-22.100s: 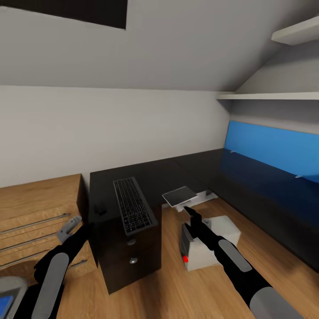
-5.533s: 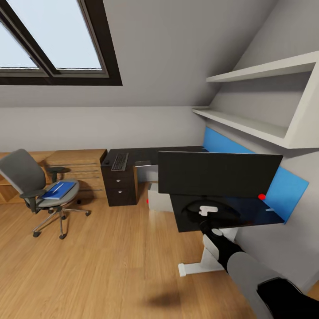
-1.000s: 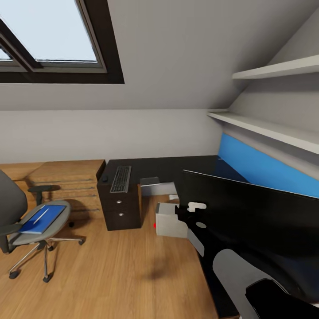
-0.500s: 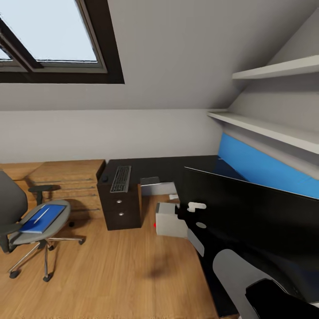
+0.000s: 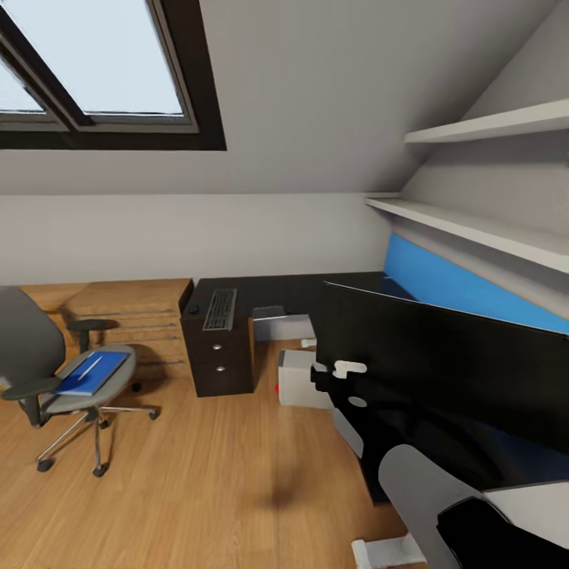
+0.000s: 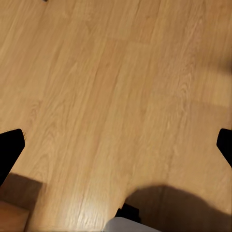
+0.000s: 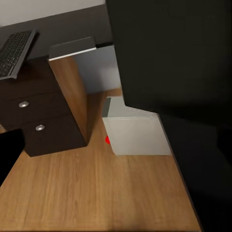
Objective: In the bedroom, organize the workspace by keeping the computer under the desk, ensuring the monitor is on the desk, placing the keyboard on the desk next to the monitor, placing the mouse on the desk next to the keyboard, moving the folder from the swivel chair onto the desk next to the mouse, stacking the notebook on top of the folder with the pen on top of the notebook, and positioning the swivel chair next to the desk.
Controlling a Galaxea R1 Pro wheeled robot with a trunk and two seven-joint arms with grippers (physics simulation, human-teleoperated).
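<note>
The monitor [image 5: 442, 371] stands on the black desk [image 5: 316, 286] at the right, in front of the blue panel. My right gripper [image 5: 336, 378] is open at the monitor's lower left edge. Under the desk sits the grey computer [image 5: 304, 379] [image 7: 137, 135]. The keyboard [image 5: 220, 308] [image 7: 14, 50] and a small dark mouse [image 5: 192, 310] lie on the black drawer cabinet [image 5: 221, 352]. Beside them lies the notebook [image 5: 269, 312] [image 7: 72, 48]. At the left the swivel chair [image 5: 32, 348] carries the blue folder [image 5: 93, 373], which has a thin pale pen [image 5: 88, 367] on it. My left gripper [image 6: 116, 145] is open over bare floor.
A low light-wood chest of drawers [image 5: 130, 304] runs along the back wall, left of the cabinet. White shelves [image 5: 474, 229] hang above the desk under the sloping ceiling. The desk's white foot [image 5: 387, 549] lies on the wooden floor [image 5: 221, 474] near my right arm.
The whole view has shifted: more of the chair and the desk's white foot now show. The monitor and computer have slid slightly up the picture. Both grippers are as before.
</note>
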